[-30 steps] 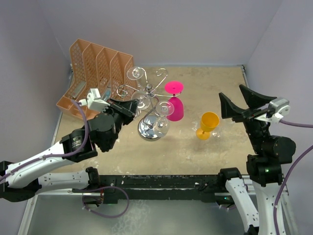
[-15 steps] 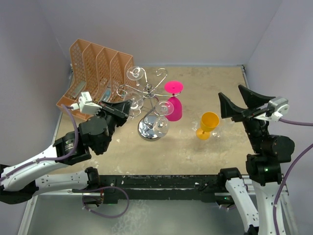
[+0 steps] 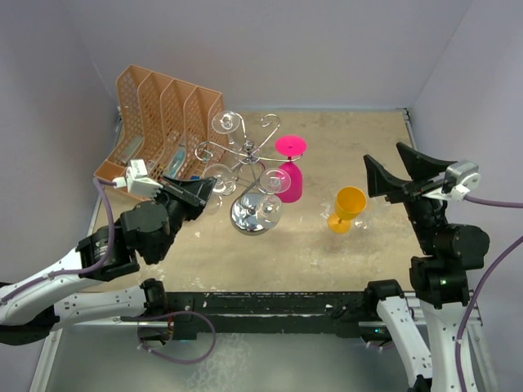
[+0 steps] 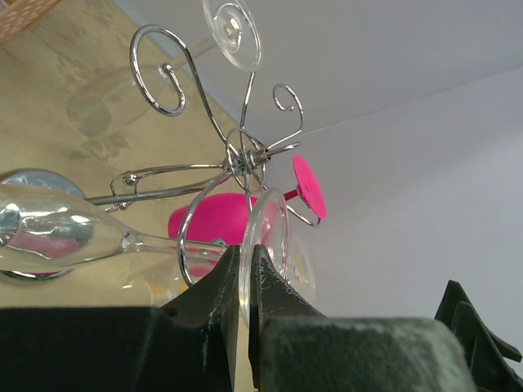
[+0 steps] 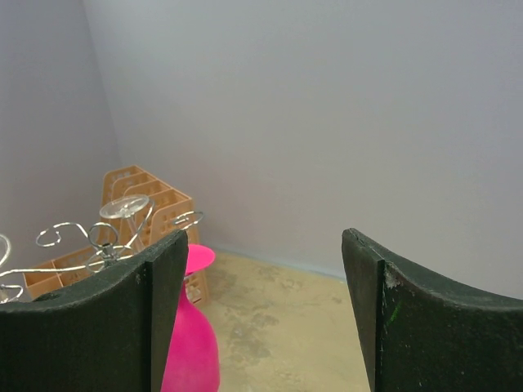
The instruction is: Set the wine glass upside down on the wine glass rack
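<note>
chrome rack (image 3: pixel 249 155): stands left of the table's middle on a round shiny base, with curled wire arms spreading from the post toward the organizer, the back edge and the right.
wine glass (image 4: pixel 82 237): clear, bowl down and foot up, at the rack's near-left side. in the left wrist view its stem crosses a curved wire arm. i cannot tell whether it sits inside that curl or only just beside it.
left gripper (image 4: pixel 248 255): pressed together on the rim of the glass's foot, pinching it edge-on. it sits in the narrow gap between organizer and rack.
right gripper (image 3: pixel 384 155): fingers spread wide with nothing between them, raised over the table's right side, well apart from the rack.
second clear glass (image 3: pixel 226 122): hangs upside down on a back arm.
pink glass (image 3: pixel 292 184): hangs upside down on the rack's right side, its foot caught on a wire arm.
yellow glass (image 3: pixel 348 204): stands on the table between the rack and the right arm, apart from both.
organizer (image 3: pixel 159 114): orange plastic, tilted in the back-left corner, its near end close behind the left gripper.
table (image 3: pixel 368 131): sandy top whose back edge meets the wall. bare surface shows from the yellow glass to the back-right corner, and from the rack's base to the near rail.
</note>
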